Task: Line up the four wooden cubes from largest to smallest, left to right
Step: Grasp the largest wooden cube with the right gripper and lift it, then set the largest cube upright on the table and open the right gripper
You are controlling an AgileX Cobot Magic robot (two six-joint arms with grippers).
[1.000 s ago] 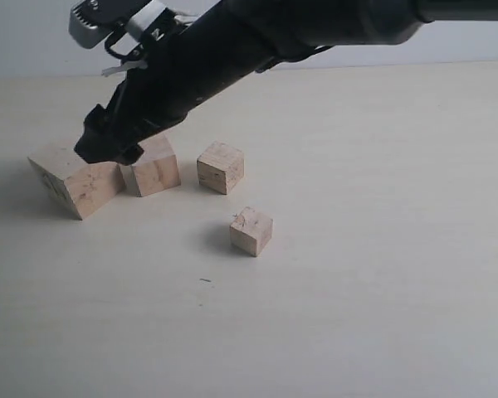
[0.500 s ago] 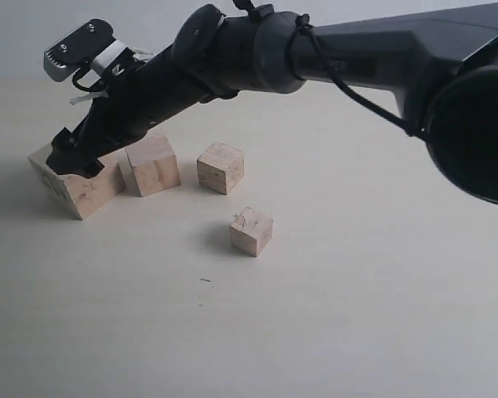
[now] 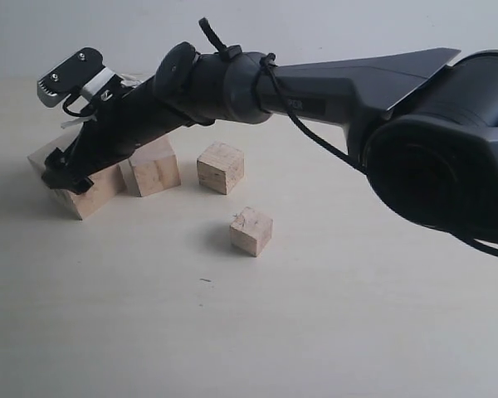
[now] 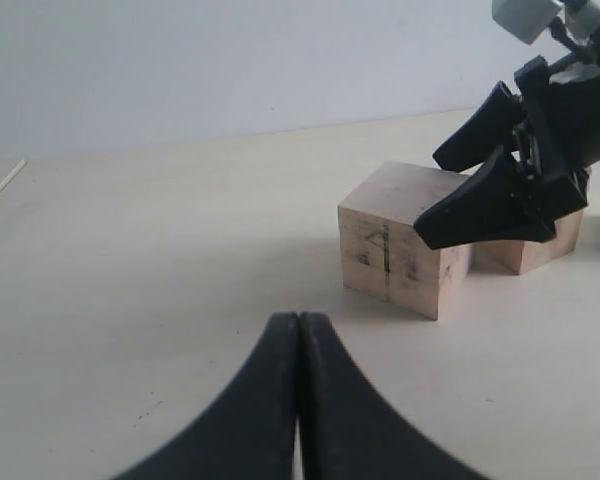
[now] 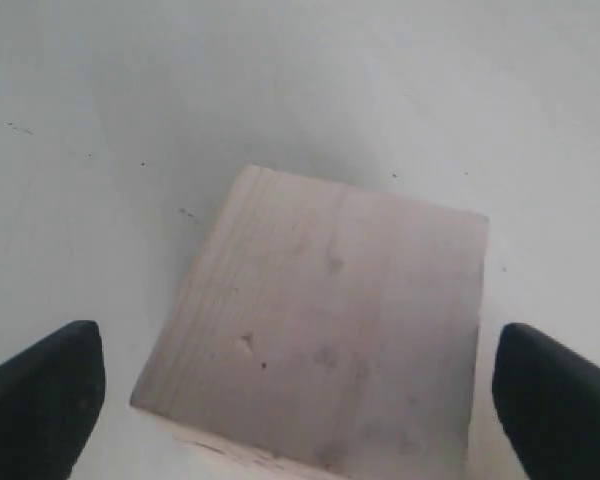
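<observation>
Largest cube [image 3: 90, 192] — pale, unpainted wood, standing on the table [image 3: 357, 315] at the far left of the exterior view, its upper part hidden behind the arm. The left wrist view shows dark marks [image 4: 385, 250] on one side face. The right wrist view looks straight down on its bare top face.

Second cube [image 3: 153, 170]: just beside the largest on its right; whether the two touch cannot be told.

Third cube [image 3: 220, 167]: further right in the same row, set a little apart from the second.

Smallest cube [image 3: 251, 231]: out of the row, nearer the camera and slightly right of the third, well apart from the others.

Right gripper [image 5: 298, 345] — reaching across to the left side of the scene and poised over the largest cube. Its jaws are spread wide, and the two dark fingers [image 5: 40, 400] lie outside opposite edges of the top face, not clamped on the wood. Contact with the cube cannot be made out.

Right arm [image 3: 315, 83]: black, slanting down from the right edge of the exterior view to the gripper.

Left gripper [image 4: 298, 330]: held well above bare table near the marked face of the largest cube, fingertips pressed together, nothing between them.
</observation>
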